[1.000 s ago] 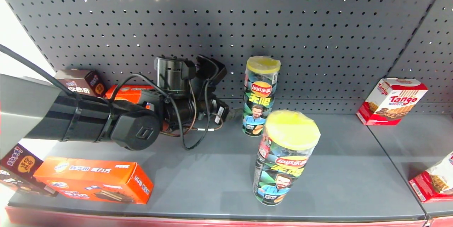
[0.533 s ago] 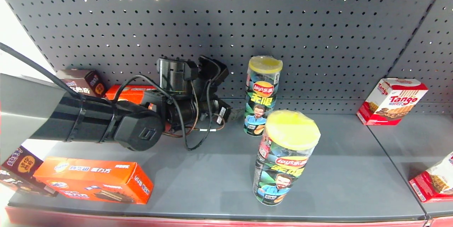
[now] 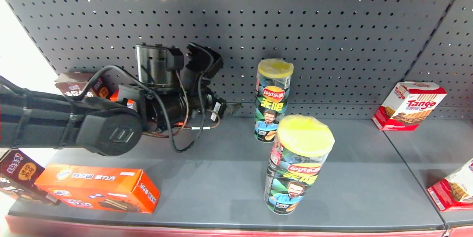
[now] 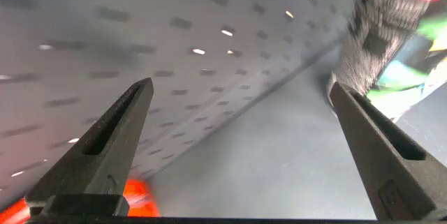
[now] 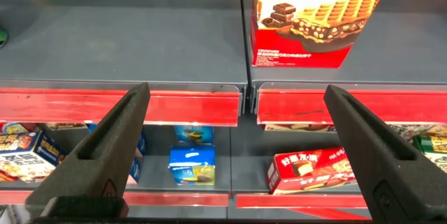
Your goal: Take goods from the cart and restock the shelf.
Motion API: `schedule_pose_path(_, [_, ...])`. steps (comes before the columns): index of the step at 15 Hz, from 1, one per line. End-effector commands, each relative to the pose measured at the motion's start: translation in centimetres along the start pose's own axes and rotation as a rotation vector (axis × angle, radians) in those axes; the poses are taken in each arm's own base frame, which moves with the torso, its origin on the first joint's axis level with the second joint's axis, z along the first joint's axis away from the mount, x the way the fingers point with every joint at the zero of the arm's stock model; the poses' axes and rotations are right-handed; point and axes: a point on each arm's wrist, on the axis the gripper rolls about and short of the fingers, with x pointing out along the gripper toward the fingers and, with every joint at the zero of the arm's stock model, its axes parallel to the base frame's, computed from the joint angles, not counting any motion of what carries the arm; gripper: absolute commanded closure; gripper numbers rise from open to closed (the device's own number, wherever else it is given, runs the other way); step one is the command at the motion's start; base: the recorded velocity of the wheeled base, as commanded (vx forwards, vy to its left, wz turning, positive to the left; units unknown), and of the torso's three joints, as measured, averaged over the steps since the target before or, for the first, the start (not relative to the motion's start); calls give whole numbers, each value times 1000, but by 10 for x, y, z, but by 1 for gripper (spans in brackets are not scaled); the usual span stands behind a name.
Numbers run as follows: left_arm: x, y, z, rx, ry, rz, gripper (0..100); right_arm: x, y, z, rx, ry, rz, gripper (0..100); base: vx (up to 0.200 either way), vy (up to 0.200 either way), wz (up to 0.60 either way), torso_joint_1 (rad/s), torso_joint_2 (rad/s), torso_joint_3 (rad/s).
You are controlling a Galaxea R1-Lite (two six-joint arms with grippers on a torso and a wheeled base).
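Observation:
Two tall chip cans with yellow lids stand upright on the grey shelf (image 3: pixel 221 181): one at the back (image 3: pixel 272 100) near the pegboard, one nearer the front (image 3: pixel 296 165). My left gripper (image 3: pixel 232 108) hovers just above the shelf to the left of the back can, apart from it, open and holding nothing. In the left wrist view the left gripper (image 4: pixel 241 88) faces the pegboard, with the can (image 4: pixel 398 49) off to one side. My right gripper (image 5: pixel 235 91) is open and empty, facing another shelf with a red wafer box (image 5: pixel 311 18).
An orange box (image 3: pixel 98 189) and a brown box (image 3: pixel 18 174) lie at the shelf's front left. More boxes (image 3: pixel 79 83) sit behind my left arm. Red wafer boxes (image 3: pixel 408 105) stand at the right. Lower shelves hold blue boxes (image 5: pixel 192 165) and a red box (image 5: pixel 311 172).
My left arm has drawn back to the left and risen, widening the gap between its gripper and the back can. Both cans have stayed upright in place.

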Motion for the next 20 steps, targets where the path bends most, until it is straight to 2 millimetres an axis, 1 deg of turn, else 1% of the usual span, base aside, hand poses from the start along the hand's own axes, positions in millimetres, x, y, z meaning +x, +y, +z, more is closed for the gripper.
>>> schedule_pose_path(1, [-38,6,18,0,-51,42,0,0,0,0,0,1,0,0,0,0,0,0,0,0])
schedule_pose_path(4, [-66,1,4,2,-27,57,0,0,0,0,-5,1,14,0,0,0,0,0,0,0])
schedule_pose_path(7, [-79,0,-3,0,-42,70,0,0,0,0,1,1,11,0,0,0,0,0,0,0])
schedule_pose_path(8, [-86,0,-3,-2,-56,74,0,-1,0,5,3,-20,26,0,0,0,0,0,0,0])
schedule_pose_path(9, [-88,1,-2,-8,-61,77,0,-6,0,54,15,-85,22,0,0,0,0,0,0,0])
schedule_pose_path(10, [-88,5,-3,-12,-60,91,0,10,0,104,54,-40,30,0,0,0,0,0,0,0])
schedule_pose_path(11, [-88,9,-3,-14,-80,104,0,19,1,124,64,-31,62,0,0,0,0,0,0,0])
schedule_pose_path(12, [-88,9,-2,-14,-92,110,0,23,2,129,35,-19,126,0,0,0,0,0,0,0])
schedule_pose_path(13, [-88,9,-1,-12,-97,108,0,37,4,136,-38,23,213,0,0,0,0,0,0,0])
schedule_pose_path(14, [-88,8,-3,-12,-92,107,0,49,6,141,-71,56,231,0,0,0,0,0,0,0])
schedule_pose_path(15, [-88,8,-4,-9,-92,107,0,73,11,152,-159,107,314,0,0,0,0,0,0,0])
schedule_pose_path(16, [-88,8,-4,-9,-105,111,0,87,17,154,-196,141,377,0,0,0,0,0,0,0])
schedule_pose_path(17, [-88,8,-4,-9,-110,111,0,98,25,154,-210,176,445,0,0,0,0,0,0,0])
schedule_pose_path(19, [-88,8,-3,-9,-113,113,0,111,38,150,-230,235,513,0,0,0,0,0,0,0])
schedule_pose_path(20, [-88,9,-3,-12,-115,115,0,122,50,145,-251,280,558,0,0,0,0,0,0,0])
